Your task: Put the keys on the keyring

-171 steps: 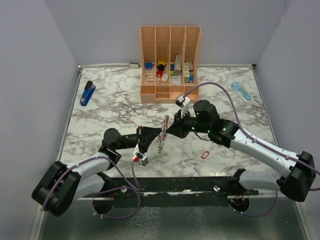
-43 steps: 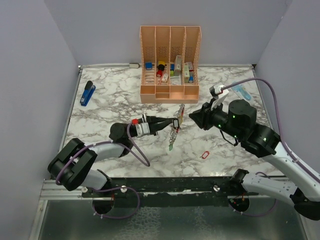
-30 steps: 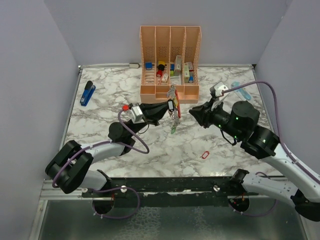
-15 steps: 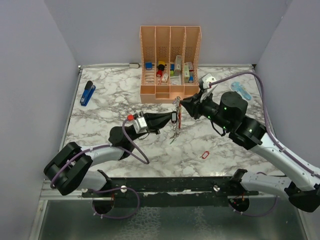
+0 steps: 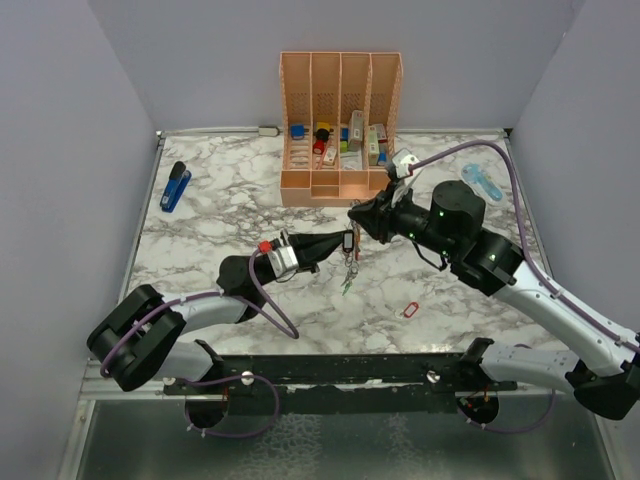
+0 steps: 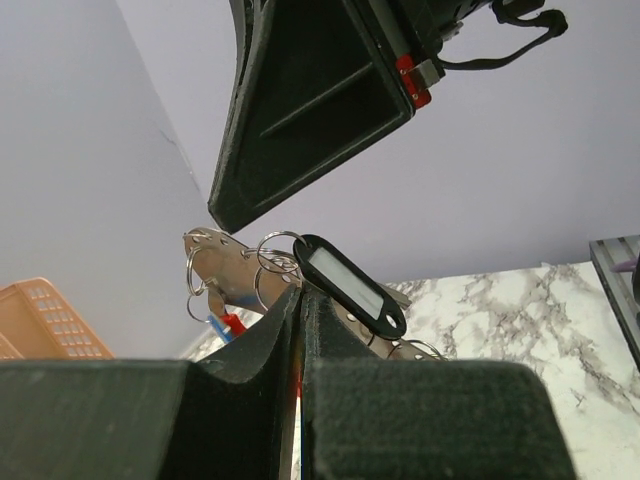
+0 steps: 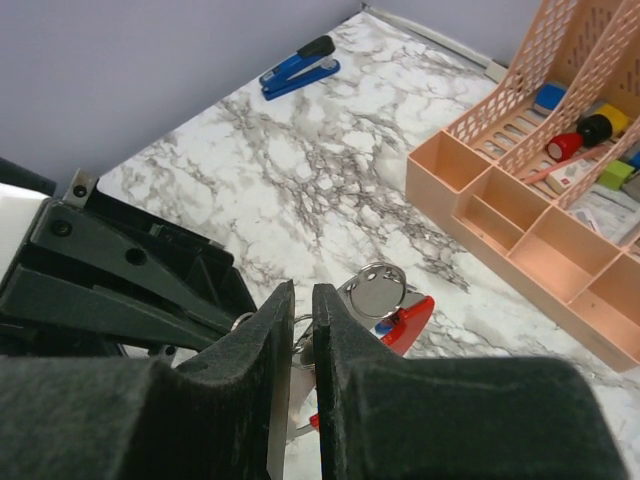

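left gripper (image 5: 338, 246) is clamped tight on the keyring (image 7: 407, 322). the bunch is held up off the table (image 5: 220, 225), mid-table, just in front of the organiser (image 5: 292, 100).

left wrist view: the keyring's grey metal side sticks out past my fingertips with a few split rings (image 6: 272, 256) threaded on it. a black tag (image 6: 350, 285) lies across the tip.

the keys (image 5: 346, 281) hang below the clamp, with a greenish bit at the bottom. too small to count them.

right gripper (image 5: 357, 222) comes in from the right, its tips right at the keyring and nose to nose with the left tips. its jaws stand at a narrow slit. something silver shows in the slit, but i can't tell if it's pinched or just lying behind.

right wrist view: the keyring's red body and a silver ring peek out just right of my right tips.

a small red loop (image 5: 409, 310) lies alone on the table nearer my bases, well apart from the bunch. a blue stapler (image 5: 176, 186) lies at the far left.
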You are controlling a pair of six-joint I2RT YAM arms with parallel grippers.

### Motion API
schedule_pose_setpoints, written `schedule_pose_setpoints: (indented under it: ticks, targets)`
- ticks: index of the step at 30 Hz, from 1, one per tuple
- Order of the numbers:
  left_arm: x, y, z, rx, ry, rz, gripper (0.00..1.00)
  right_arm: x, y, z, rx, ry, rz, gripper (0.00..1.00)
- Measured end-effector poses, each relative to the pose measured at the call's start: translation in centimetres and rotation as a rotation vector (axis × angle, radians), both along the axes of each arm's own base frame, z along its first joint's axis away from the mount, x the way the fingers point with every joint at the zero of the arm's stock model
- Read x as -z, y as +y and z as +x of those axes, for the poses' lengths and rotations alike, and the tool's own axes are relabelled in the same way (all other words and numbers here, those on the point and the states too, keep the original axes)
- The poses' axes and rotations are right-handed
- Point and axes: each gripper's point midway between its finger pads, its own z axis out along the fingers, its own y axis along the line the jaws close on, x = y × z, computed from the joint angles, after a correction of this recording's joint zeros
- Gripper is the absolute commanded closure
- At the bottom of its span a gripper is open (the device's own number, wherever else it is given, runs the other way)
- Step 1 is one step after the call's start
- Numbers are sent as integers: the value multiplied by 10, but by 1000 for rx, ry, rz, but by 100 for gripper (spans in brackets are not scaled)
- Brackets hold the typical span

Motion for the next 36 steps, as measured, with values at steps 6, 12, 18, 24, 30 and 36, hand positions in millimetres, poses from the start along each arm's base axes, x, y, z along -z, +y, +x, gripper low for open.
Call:
schedule_pose_setpoints:
  ticks: [6,12,18,24,30,36]
  targets:
    - [0,0,0,-8,-26,8,100,7,4,-14,-54,55,24,86]
    - [2,-1,-1,-8,-43,19,100,22,8,-21,-91,106,22,86]
    - [7,-3,1,-9,-46,32,100,24,11,-28,-118,132,35,85]
    - [8,-3,1,-12,-49,35,100,16,7,-35,-136,130,55,76]
    - [8,-3,1,-13,-51,36,100,11,-5,-40,-114,107,43,73]
    - [9,-4,-2,3,-59,43,100,5,-24,-41,-97,-2,-34,76]
